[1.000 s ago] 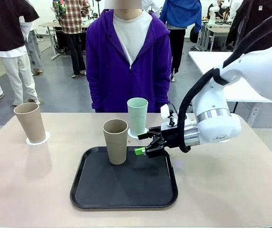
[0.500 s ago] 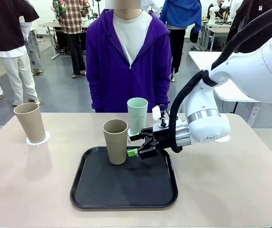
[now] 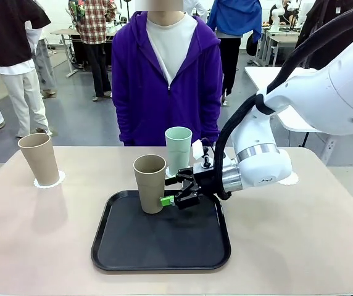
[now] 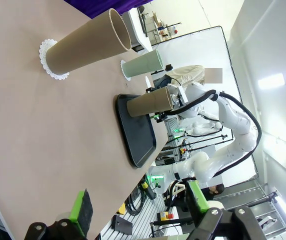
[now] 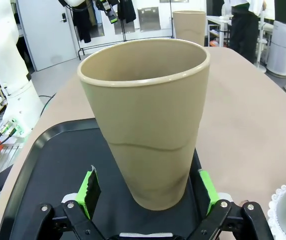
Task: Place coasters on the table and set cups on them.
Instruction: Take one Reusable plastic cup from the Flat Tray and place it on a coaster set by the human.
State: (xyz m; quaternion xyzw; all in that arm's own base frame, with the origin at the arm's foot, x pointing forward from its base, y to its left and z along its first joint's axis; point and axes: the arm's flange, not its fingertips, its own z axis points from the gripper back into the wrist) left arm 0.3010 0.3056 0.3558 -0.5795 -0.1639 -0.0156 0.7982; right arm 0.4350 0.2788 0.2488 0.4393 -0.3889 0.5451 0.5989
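On the left of the tan table (image 3: 34, 234) a brown cup (image 3: 39, 159) stands upright on a lacy white coaster (image 3: 49, 180), well apart from the rest. Near the middle lies a black tray (image 3: 164, 243) on which a second brown cup (image 3: 150, 183) stands upright near the far edge. Just behind it, off the tray, a mint green cup (image 3: 178, 150) stands on another coaster (image 3: 175, 175), before a person in a purple hoodie (image 3: 167, 80). The right gripper (image 3: 171, 192) reaches in sideways from the right, its jaws spread wide either side of the tray cup's lower half; whether the green pads (image 5: 91, 188) touch the wall cannot be told. The left gripper (image 4: 138, 202) hangs over the table's near edge, jaws wide apart and empty. A third coaster (image 3: 289, 179) lies at the right, partly hidden behind the right arm.
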